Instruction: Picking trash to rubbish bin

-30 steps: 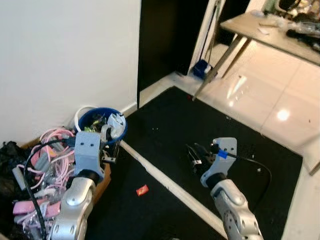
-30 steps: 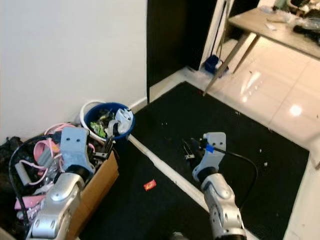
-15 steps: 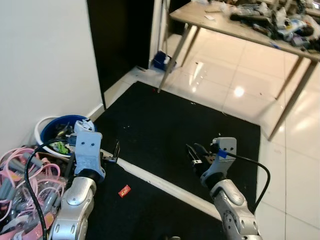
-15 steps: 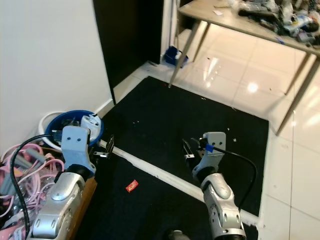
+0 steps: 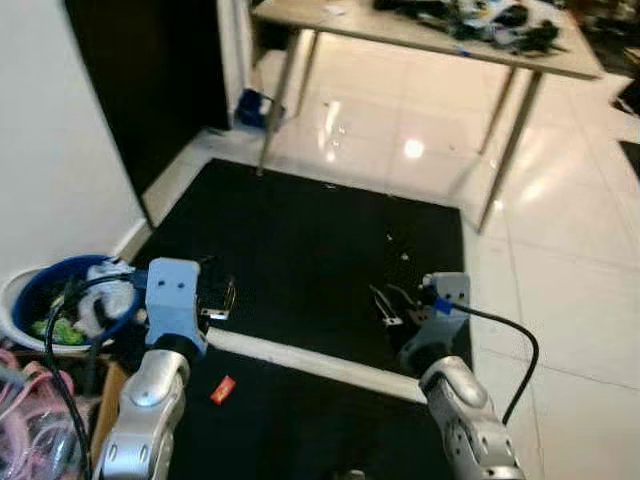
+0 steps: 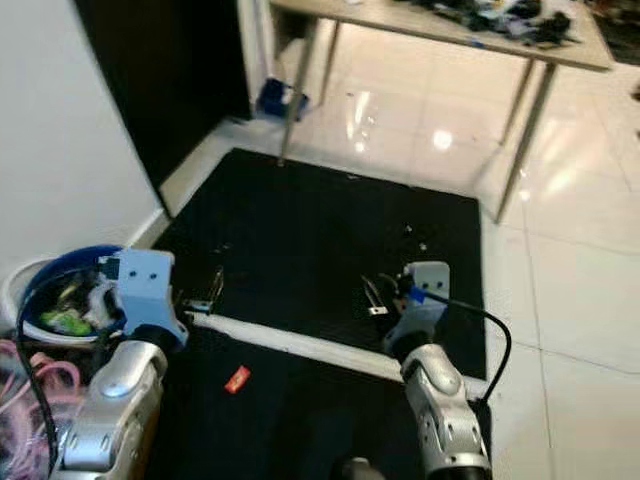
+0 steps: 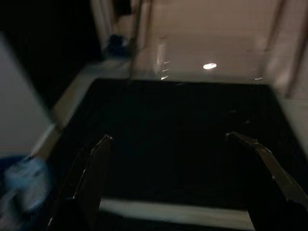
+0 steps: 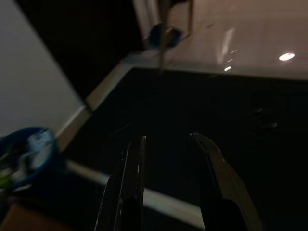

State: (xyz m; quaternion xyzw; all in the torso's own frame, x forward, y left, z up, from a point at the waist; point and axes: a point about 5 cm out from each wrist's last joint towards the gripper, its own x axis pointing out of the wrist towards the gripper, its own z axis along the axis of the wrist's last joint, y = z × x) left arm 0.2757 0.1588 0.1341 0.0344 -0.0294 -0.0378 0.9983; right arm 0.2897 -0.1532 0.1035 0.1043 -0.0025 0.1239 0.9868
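— Over the black mat (image 5: 330,250), what are the two arms doing?

— Both are raised above it. The left gripper (image 5: 222,297) hangs over the mat's near left part, its two black fingers (image 7: 91,178) spread wide with nothing between them. The right gripper (image 5: 388,303) is over the mat's near right part; its fingers (image 8: 132,178) stand a little apart, also holding nothing.

— And just beyond the fingers?

— A pale strip (image 5: 310,360) runs across the floor below both grippers, dividing the mat from a second dark patch nearer the robot. On that nearer patch, beside the left arm, lies a small red wrapper (image 5: 222,389), well apart from either gripper.

— Where is the bin?

— At the far left, against the white wall (image 5: 50,150): a blue bin (image 5: 30,290) sitting inside a white bucket (image 5: 8,300). It holds crumpled white scraps and some green bits; I cannot tell more about them. Nearer the robot, beside the bin, a cardboard box (image 5: 108,400) holds a tangle of pink cables (image 6: 40,400).

— Anything further out?

— Past the mat is glossy tiled floor (image 5: 560,260), and a table (image 5: 420,30) on slanted metal legs with dark clutter on top. A small blue object (image 5: 252,104) sits on the floor by one leg, too small to identify.
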